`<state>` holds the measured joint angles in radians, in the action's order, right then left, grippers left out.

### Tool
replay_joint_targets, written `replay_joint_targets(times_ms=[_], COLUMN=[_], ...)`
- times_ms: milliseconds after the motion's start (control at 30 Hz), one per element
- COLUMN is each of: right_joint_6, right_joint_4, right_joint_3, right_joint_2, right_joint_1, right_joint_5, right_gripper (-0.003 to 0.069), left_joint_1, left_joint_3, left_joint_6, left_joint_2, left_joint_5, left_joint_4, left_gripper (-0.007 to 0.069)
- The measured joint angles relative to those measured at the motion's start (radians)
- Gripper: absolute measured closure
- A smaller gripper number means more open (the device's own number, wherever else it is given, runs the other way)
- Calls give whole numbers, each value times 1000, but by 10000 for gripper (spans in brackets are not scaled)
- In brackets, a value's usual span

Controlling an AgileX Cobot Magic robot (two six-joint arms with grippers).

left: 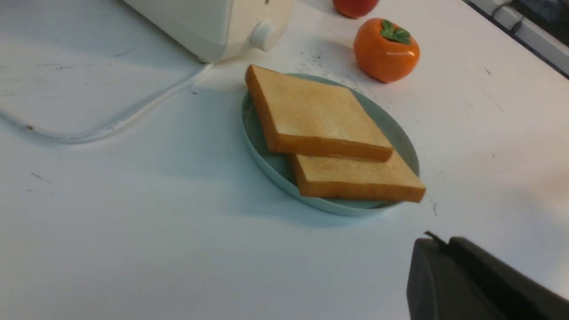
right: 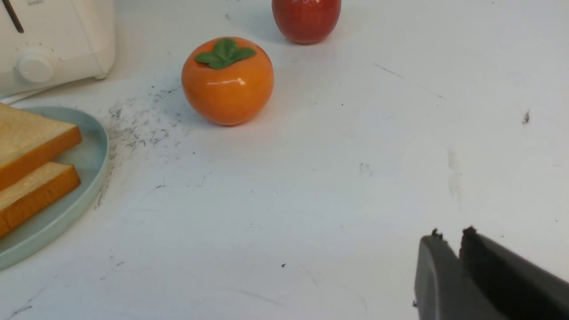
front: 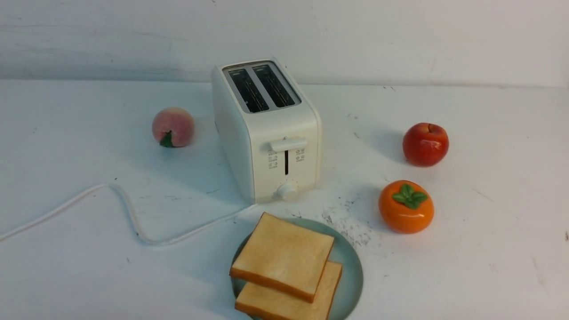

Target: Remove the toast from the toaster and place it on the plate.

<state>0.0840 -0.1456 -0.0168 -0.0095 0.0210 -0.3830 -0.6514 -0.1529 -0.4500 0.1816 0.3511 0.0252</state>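
The white toaster (front: 266,133) stands at the middle of the table, both top slots dark and without bread, its lever up. In front of it lies the pale blue-green plate (front: 349,262) with two slices of toast: the upper slice (front: 282,255) rests partly on the lower one (front: 284,302). Neither gripper shows in the front view. In its wrist view my left gripper (left: 438,242) hovers over bare table near the plate (left: 253,133), shut and holding nothing. My right gripper (right: 450,238) is over bare table to the plate's right, its fingers together with only a sliver between the tips.
A peach (front: 173,126) sits left of the toaster. A red apple (front: 425,144) and an orange persimmon (front: 406,206) sit to its right. The white cord (front: 124,209) loops across the left side of the table. A pale wall closes the back.
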Motion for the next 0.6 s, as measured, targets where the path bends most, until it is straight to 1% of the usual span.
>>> replay_joint_targets(times_ms=[33, 133, 200, 233, 267, 333, 400, 467, 600], right_joint_6=[0, 0, 0, 0, 0, 0, 0, 0, 0], right_joint_4=[0, 0, 0, 0, 0, 0, 0, 0, 0], right_joint_3=[0, 0, 0, 0, 0, 0, 0, 0, 0], right_joint_2=[0, 0, 0, 0, 0, 0, 0, 0, 0], right_joint_1=[0, 0, 0, 0, 0, 0, 0, 0, 0], right_joint_5=[0, 0, 0, 0, 0, 0, 0, 0, 0], right_gripper=[578, 575, 574, 574, 574, 573, 573, 571, 565], left_joint_1=[81, 234, 323, 332, 392, 463, 490, 492, 462], left_joint_3=[13, 42, 60, 60, 75, 95, 119, 147, 178], left_joint_6=[17, 52, 60, 61, 63, 65, 66, 66, 66], left_joint_2=[-1, -1, -1, -1, -1, -21, -54, -92, -160], left_joint_5=[-34, -90, -102, -102, -103, -101, -99, -98, -69], left_joint_4=[-25, -44, -33, -32, -25, -19, -18, -19, -25], left_gripper=[607, 604, 603, 603, 600, 597, 595, 593, 589])
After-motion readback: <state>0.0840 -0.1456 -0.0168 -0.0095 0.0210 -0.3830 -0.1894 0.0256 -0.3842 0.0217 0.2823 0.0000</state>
